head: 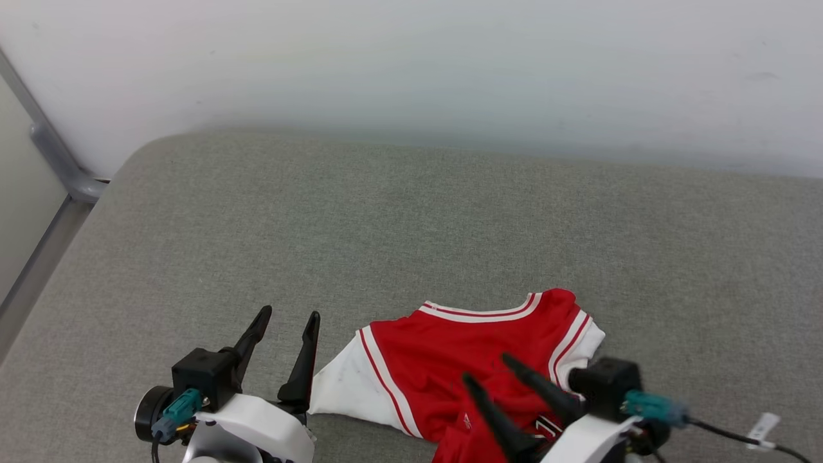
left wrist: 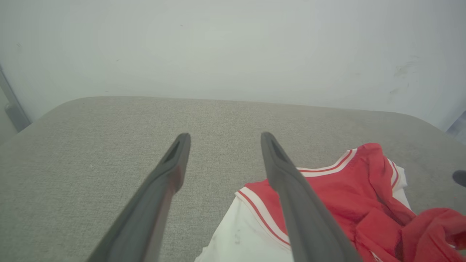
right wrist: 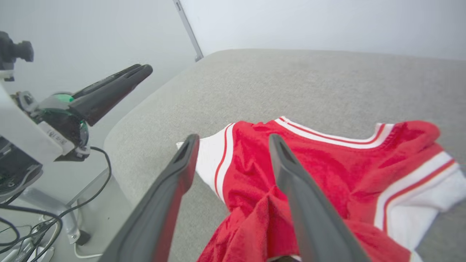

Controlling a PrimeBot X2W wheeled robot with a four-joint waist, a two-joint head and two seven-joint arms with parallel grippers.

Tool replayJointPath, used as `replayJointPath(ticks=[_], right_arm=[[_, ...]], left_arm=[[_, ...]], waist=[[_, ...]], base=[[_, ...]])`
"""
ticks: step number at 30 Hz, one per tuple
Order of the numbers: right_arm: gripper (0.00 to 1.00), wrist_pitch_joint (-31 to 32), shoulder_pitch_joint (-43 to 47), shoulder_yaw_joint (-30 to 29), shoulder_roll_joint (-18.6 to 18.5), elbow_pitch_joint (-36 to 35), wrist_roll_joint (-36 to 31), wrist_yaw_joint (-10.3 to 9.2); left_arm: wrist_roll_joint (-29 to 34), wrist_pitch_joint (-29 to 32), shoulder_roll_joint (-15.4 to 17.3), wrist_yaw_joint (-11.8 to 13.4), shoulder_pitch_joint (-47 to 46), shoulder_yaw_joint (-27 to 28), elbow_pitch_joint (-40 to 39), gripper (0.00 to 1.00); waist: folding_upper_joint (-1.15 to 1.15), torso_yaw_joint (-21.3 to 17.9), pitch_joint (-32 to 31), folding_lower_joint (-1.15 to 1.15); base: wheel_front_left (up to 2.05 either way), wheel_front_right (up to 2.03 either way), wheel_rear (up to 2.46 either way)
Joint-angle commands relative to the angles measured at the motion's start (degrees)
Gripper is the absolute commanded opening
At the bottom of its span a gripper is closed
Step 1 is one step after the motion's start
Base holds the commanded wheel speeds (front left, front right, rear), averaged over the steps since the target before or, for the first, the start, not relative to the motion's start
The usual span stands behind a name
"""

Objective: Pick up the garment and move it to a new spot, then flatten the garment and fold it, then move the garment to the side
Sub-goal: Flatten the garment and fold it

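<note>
The garment [head: 463, 360], a red jersey with white sleeves and red-and-white striped trim, lies crumpled near the front edge of the grey cushion [head: 411, 218]. Its lower part hangs toward the front edge, and black lettering peeks out by my right arm. My left gripper [head: 288, 316] is open, just left of the white sleeve [head: 347, 386], with nothing between its fingers. My right gripper [head: 490, 369] is open above the jersey's red body [right wrist: 255, 174], fingers spread over the fabric without closing on it. The left wrist view shows the garment [left wrist: 335, 196] to the right of my left gripper [left wrist: 222, 136].
A pale wall [head: 411, 64] stands behind the cushion. A grey metal rail [head: 58, 167] runs along the far left. Cables and a stand base [right wrist: 54, 218] lie on the floor beside the cushion in the right wrist view. Bare cushion stretches behind and left of the jersey.
</note>
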Motion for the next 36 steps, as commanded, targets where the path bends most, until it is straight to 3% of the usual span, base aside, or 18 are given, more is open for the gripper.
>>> replayJointPath(ticks=[1, 8, 15, 21, 34, 35, 36], right_arm=[[1.00, -1.1, -0.3, -1.8, 0.1, 0.2, -0.8, -0.04], [1.00, 1.6, -0.2, -14.0, 0.4, 2.1, -4.0, -0.04], [1.00, 15.2, -0.2, -23.2, -1.6, 4.9, -5.7, -0.03], [1.00, 23.6, -3.3, -22.0, -2.9, 7.3, -4.6, -0.03], [1.00, 29.3, -10.6, -13.2, -4.3, 19.5, -3.2, -0.03], [0.78, 30.1, -10.5, -12.6, -4.3, 20.3, -3.0, -0.02], [0.33, 30.8, -10.4, -12.3, -4.2, 20.9, -2.4, -0.01]], left_arm=[[0.3, -0.3, 0.0, 0.1, 0.3, -0.1, 0.0, 1.00], [-0.1, -0.8, -0.3, 0.1, 0.1, 0.2, 0.4, 1.00], [-0.3, -1.3, -0.8, -0.4, -1.1, 0.2, 0.7, 1.00], [-0.2, -1.9, -1.5, -1.4, -2.8, 0.1, 1.2, 1.00], [0.2, -2.8, -2.9, -3.3, -5.3, 0.4, 2.9, 1.00], [0.3, -2.8, -3.0, -3.3, -5.3, 0.5, 3.1, 1.00], [0.3, -2.8, -3.0, -3.4, -5.3, 0.6, 3.2, 1.00]], waist=[[0.00, -0.1, -0.1, 0.00], [0.00, -0.4, 0.0, 0.00], [0.00, -0.4, 1.3, 0.00], [0.00, 0.1, 4.0, 0.00], [0.00, 2.0, 8.6, 0.00], [0.00, 2.1, 8.7, 0.00], [0.00, 2.2, 8.9, 0.00]], base=[[0.00, 0.00, 0.00], [0.00, 0.00, 0.00], [0.00, 0.00, 0.00], [0.00, 0.00, 0.00], [0.00, 0.00, 0.00], [0.00, 0.00, 0.00], [0.00, 0.00, 0.00]])
